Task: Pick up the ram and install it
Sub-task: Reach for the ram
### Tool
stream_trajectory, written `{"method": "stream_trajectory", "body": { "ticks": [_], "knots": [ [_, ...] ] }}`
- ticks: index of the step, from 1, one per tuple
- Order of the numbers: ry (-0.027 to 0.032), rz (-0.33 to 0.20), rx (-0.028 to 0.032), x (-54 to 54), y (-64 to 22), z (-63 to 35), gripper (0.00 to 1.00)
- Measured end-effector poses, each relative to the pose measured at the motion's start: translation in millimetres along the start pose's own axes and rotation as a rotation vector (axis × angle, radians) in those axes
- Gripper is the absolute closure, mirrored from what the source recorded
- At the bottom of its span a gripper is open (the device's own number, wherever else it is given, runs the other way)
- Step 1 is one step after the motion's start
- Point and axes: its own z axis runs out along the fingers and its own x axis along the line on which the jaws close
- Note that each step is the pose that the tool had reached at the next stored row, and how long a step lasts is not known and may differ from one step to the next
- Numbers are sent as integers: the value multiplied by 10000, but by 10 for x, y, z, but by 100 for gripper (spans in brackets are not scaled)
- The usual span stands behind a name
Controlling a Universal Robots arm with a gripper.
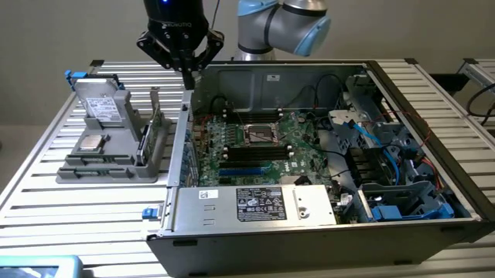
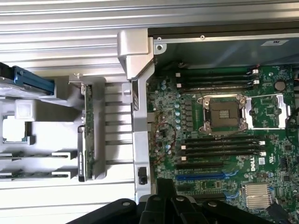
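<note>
Your hand point(image 1: 188, 70) hangs pinched shut and empty above the left wall of the computer case point(image 1: 178, 145), so nothing is picked up yet. The ram point(image 2: 87, 135) stands on edge in the grey holder point(image 1: 101, 169) on the counter point(image 1: 69, 211), just beside the case. The motherboard slots point(image 2: 219, 145) look unfilled, so both pickup and installation remain.

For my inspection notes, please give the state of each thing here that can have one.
Black gripper: shut, holding nothing.
Slim dark-green ram stick: on edge in grey plastic holder.
Black metal computer case: side open.
Long black memory slots: empty.
Square silver processor socket: empty.
</note>
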Motion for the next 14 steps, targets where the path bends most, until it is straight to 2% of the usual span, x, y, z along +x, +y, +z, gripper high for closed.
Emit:
{"method": "stream_trajectory", "body": {
  "ticks": [14],
  "knots": [
    [-1,-1,-1,634,-52,61,89]
  ]
}}
